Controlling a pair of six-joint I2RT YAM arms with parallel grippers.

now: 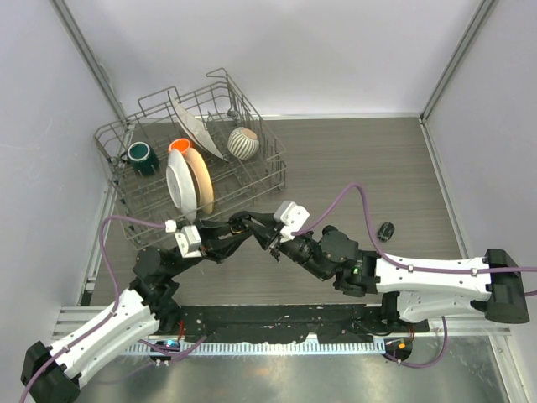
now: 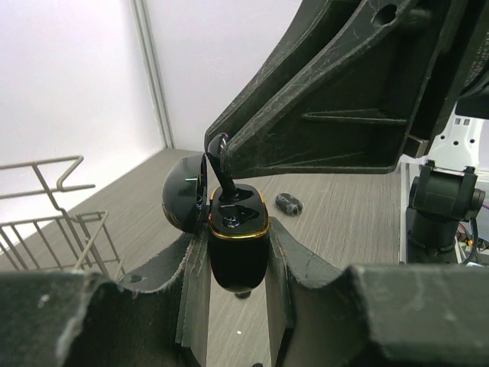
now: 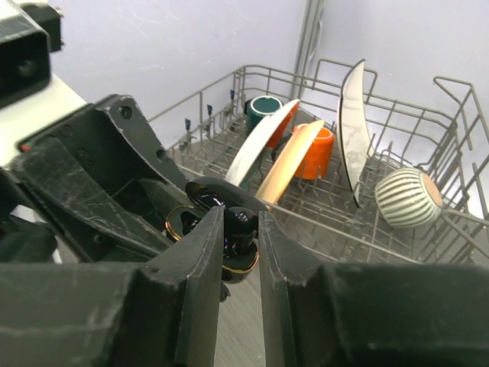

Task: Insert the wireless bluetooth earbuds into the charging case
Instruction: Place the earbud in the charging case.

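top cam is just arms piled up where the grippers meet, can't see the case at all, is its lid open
Observer: Yes. In the left wrist view the charging case has its lid swung open to one side.
Operator: whats holding it
Observer: The left gripper is clamped on its body, opening facing up.
Operator: and the bud
Observer: The right gripper pinches an earbud by its bud end, stem pointing down into the open case at a tilt.

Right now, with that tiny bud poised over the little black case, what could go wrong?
1. The earbud pinched in the right claw looks tilted over its socket, so it may jam or pop loose.
2. The charging case seems held off the table by the left claw alone; a downward push might make it slip.
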